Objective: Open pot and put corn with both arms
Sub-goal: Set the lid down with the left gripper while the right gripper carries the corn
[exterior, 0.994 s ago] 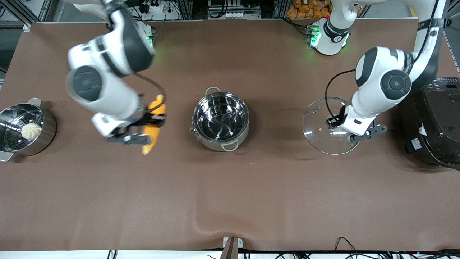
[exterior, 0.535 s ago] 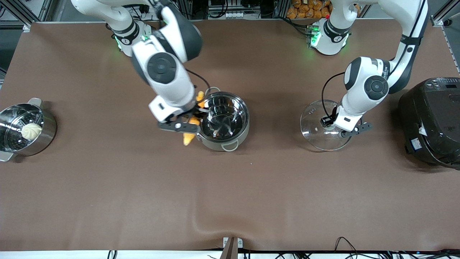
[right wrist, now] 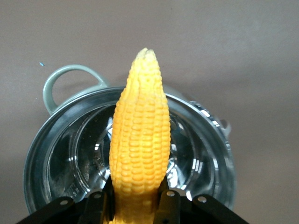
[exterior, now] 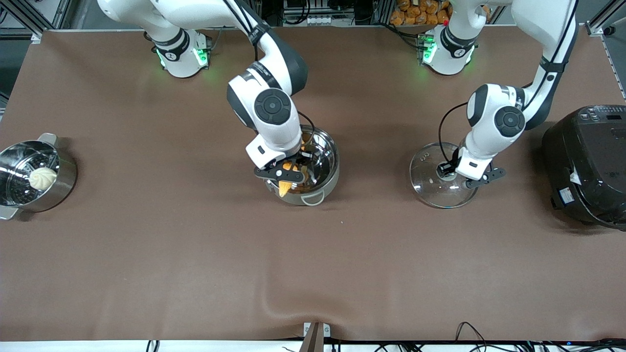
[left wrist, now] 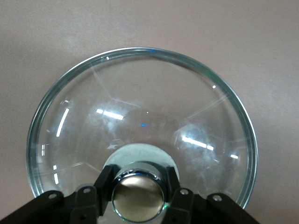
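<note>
At the right arm's end of the worktop [exterior: 146, 254] stands a steel steamer pot [exterior: 34, 176] with a white bun [exterior: 42, 178] in it, well apart from both grippers.

The right gripper [exterior: 286, 172] hangs over the open pot [exterior: 320, 183] at mid-worktop, its jaws closed on the thick end of the corn [exterior: 285, 187]. The cob's long axis runs straight out from the jaws, roughly level, and its pointed tip reaches past the pot's rim on the side toward the front camera, beside a loop handle [exterior: 313, 199]. The right wrist view shows what the front view hides under the arm: the cob [right wrist: 139, 144] spans the pot's mouth, the shiny bare bottom of the pot [right wrist: 205, 154] lies under it, and the black fingers [right wrist: 96, 205] pinch the cob from both sides.

The left gripper [exterior: 452, 173] is down at the glass lid [exterior: 430, 188], toward the left arm's end of the worktop, with its jaws shut on the knob. From the front the knob is covered by the wrist; the left wrist view shows the tan knob [left wrist: 138, 198] gripped between the two fingers [left wrist: 88, 205], the clear dome of the lid [left wrist: 140, 116] spreading out ahead of the jaws over the brown worktop.

Just beside the lid stands a big black cooker [exterior: 587, 166].
</note>
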`<state>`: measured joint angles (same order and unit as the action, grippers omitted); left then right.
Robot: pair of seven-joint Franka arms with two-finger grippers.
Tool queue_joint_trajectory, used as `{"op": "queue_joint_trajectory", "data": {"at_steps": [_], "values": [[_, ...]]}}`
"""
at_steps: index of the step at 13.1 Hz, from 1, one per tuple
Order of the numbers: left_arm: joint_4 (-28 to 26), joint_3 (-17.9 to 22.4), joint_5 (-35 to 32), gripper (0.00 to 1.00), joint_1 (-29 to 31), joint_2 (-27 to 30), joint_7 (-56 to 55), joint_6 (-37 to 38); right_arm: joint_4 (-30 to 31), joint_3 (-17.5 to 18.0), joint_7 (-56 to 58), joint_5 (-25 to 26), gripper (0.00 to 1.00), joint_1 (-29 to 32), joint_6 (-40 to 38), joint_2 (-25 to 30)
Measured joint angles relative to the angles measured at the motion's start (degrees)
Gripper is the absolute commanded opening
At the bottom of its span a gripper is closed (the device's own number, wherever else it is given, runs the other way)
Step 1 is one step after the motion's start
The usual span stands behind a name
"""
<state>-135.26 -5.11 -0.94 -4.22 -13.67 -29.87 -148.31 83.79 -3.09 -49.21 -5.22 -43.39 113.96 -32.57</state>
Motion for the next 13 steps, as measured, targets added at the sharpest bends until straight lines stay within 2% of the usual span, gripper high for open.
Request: {"op": "queue_joint_trajectory", "data": {"at_steps": [1,2,3,7,9,10,11,13], "values": [[-0.04,0.00,0.00,0.01,0.13,-0.52,0.18,-0.13,0.01,0.01,-1.01,0.00,0.13,-0.64,1.13,-0.69],[-0.05,-0.04,0.00,0.47,0.13,-0.95,0.19,-0.21,0.03,0.01,-1.65,0.01,0.15,-1.16,1.90,-1.38],[-0.04,-0.07,0.00,0.99,0.12,-1.22,0.19,-0.29,0.04,0.00,-1.97,0.03,0.15,-1.48,2.30,-1.89],[0.82,-0.14,0.00,1.00,0.11,-0.72,0.20,-0.09,0.20,0.02,-1.99,0.03,0.22,-1.79,2.32,-2.28],[2.89,-0.15,0.00,1.00,0.11,0.88,0.20,3.16,0.52,0.09,-2.00,0.03,0.25,-2.27,2.23,-2.28],[4.34,-0.12,0.00,1.00,0.12,1.93,0.43,6.16,0.76,0.10,-2.00,0.03,0.31,-2.63,2.23,-2.28],[5.88,-0.06,0.00,1.00,0.19,2.93,1.26,9.40,1.00,0.10,-2.02,0.03,0.41,-3.01,2.22,-2.28],[8.90,0.03,0.00,1.00,0.74,4.22,3.48,15.17,1.40,0.12,-2.06,0.03,0.82,-3.64,2.22,-2.28]]}}
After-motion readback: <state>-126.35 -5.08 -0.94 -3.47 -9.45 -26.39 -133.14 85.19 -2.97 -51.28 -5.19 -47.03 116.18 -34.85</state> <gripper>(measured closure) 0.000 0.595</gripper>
